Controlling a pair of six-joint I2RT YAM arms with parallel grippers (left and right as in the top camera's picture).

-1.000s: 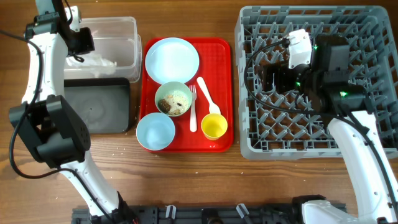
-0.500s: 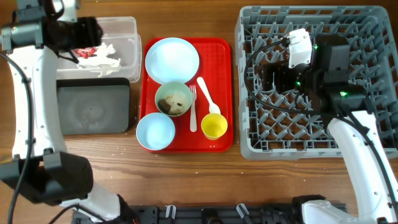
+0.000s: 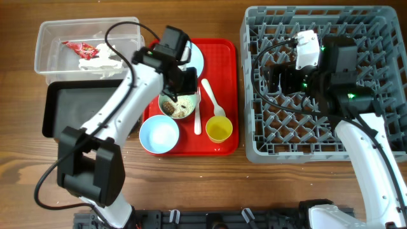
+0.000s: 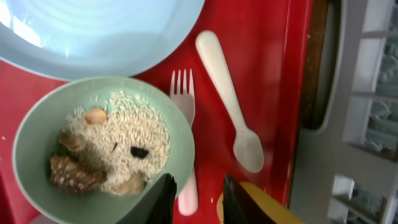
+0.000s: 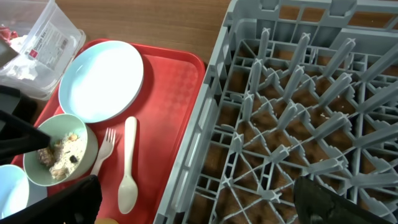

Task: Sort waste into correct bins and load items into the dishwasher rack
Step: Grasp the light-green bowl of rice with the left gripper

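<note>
Overhead view alone shows black tray (image 3: 68,109) beside clear tub (image 3: 42,46)

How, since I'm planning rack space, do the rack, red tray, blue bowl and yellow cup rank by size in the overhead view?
Largest to smallest:
dishwasher rack
red tray
blue bowl
yellow cup
No two look close.

One light blue round plate (image 5: 102,81). Two bowls: a greenish bowl (image 4: 31,143) with one heap of rice-like scraps (image 4: 124,143), and a light blue bowl (image 3: 159,135). One small yellow cup (image 3: 219,130), one white plastic fork (image 4: 183,102) and one white plastic spoon (image 4: 224,93). One flat red serving tray (image 3: 226,70), one clear plastic tub (image 3: 51,38), one shallow black tray (image 3: 63,108) and one large grey pegged rack (image 3: 375,32). One red crinkled wrapper (image 3: 81,48) and one white crumpled napkin (image 3: 102,62).
</note>
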